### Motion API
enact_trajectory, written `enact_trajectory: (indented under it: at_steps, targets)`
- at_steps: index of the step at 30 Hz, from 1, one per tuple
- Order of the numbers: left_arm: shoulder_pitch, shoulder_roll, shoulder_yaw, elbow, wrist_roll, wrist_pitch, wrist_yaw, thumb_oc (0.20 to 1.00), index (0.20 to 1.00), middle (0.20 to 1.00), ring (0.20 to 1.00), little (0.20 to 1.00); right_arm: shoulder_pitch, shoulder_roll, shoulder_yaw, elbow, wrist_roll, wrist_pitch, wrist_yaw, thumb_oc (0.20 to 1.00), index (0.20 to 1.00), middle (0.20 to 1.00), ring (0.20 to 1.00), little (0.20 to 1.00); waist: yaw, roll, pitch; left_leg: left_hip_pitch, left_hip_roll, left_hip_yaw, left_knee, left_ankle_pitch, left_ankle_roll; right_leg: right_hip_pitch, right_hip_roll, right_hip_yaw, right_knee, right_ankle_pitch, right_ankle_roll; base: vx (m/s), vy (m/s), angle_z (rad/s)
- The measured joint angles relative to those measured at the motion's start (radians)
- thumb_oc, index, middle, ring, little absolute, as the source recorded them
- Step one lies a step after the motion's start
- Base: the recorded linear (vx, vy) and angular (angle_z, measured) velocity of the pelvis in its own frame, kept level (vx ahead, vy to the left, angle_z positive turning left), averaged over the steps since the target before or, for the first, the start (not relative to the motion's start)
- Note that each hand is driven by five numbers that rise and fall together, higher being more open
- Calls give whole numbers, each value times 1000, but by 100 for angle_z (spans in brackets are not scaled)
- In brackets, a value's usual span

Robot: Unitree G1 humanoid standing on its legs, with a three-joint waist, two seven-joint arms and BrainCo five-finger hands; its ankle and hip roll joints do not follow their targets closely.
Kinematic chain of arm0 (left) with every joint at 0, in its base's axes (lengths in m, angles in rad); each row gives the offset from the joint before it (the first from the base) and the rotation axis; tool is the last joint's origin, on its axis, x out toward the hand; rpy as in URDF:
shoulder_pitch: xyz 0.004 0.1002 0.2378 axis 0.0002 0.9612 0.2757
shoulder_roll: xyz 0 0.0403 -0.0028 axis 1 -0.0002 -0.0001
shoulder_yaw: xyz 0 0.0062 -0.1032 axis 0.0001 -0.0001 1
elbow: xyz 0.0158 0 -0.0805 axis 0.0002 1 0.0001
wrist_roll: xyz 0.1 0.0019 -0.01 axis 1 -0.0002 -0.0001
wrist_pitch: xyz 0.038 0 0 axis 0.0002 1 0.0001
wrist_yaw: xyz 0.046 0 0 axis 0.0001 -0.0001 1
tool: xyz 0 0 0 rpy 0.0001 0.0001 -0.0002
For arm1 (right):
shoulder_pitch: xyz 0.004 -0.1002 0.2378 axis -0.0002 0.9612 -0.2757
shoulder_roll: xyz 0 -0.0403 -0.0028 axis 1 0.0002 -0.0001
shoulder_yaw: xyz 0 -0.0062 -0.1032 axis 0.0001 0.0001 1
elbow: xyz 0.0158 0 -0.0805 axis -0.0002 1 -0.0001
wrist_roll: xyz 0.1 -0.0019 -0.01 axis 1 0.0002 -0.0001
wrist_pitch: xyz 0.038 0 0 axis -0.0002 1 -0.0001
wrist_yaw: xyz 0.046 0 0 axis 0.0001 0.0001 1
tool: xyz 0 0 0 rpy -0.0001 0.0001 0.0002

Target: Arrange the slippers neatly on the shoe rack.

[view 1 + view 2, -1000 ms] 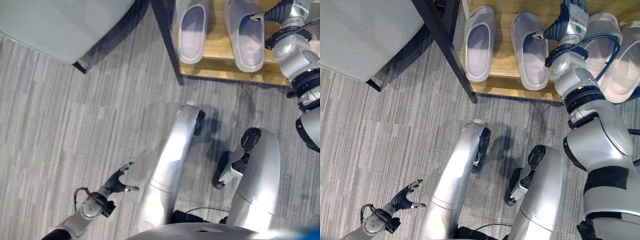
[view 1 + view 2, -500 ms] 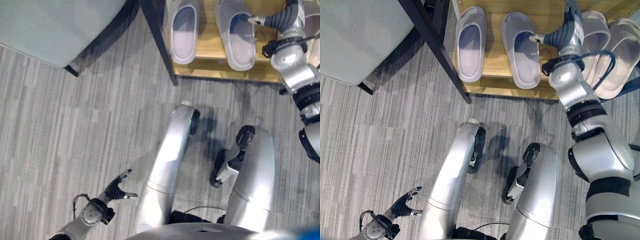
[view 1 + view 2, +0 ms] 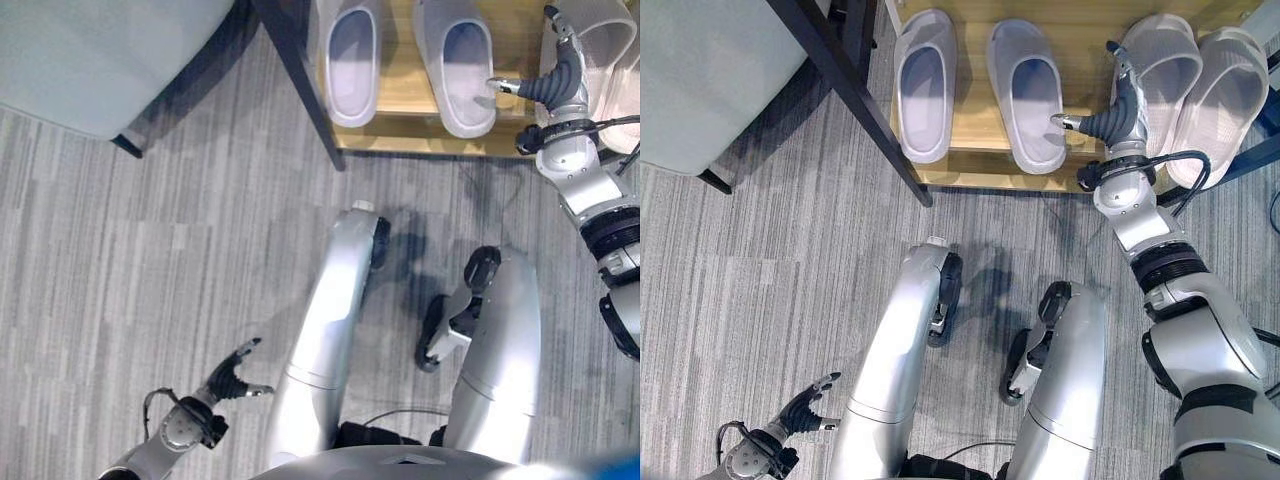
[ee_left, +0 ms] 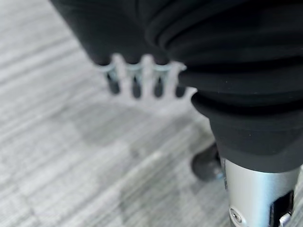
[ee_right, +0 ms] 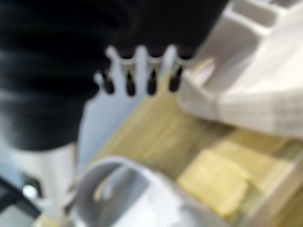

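Nearest to the robot, the left hand (image 3: 805,407) hangs low over the grey striped floor (image 3: 750,260), at the robot's left side; its fingers are spread and relaxed and it holds nothing. In the left wrist view the same fingers (image 4: 137,80) point down in a row above the floor without touching any object. Farther ahead stands the wooden shoe rack (image 3: 980,172), with a black leg (image 3: 855,105) at its left front corner. Beside this leg, on the left, there is a pale grey piece of furniture (image 3: 710,70). On the rack four pale slippers lie in a row, all with the open heel side toward the front edge. The first slipper (image 3: 924,85) is near the left end of the rack, and the second slipper (image 3: 1030,95) lies just beside it, with a small gap. The right hand (image 3: 1110,115) is above the rack between the second slipper and the third slipper (image 3: 1162,70); its fingers are straight and open, the thumb reaches toward the second slipper near its heel rim, and it grips nothing. The fourth slipper (image 3: 1222,90) lies at the right end, close against the third one and a little tilted. Both reach over the front edge of the rack.
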Motion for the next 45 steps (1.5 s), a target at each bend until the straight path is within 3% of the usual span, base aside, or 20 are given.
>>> enact_trajectory:
  at_steps: [22,33,45]
  targets:
    - [8,0,7,-1,11,14,20,1000,1000,1000,1000,1000,134,58,-7,-18,-78,17,52,1000,1000,1000,1000,1000,-1,-7,2,-1,2,1,0,0,0,-3,1,0,1,0,0,0,0,0]
    - [8,0,5,3,20,19,22,1000,1000,1000,1000,1000,118,128,-20,-18,-74,18,44,1000,1000,1000,1000,1000,1,-7,1,1,8,0,0,-1,-2,-4,7,1,1,0,0,0,0,0]
    - [-2,-20,-6,68,30,28,42,1000,1000,1000,1000,1000,-17,255,-12,133,-32,28,37,1000,1000,1000,1000,1000,18,9,0,8,16,0,-2,-3,-6,-3,11,2,4,0,-1,0,0,0]
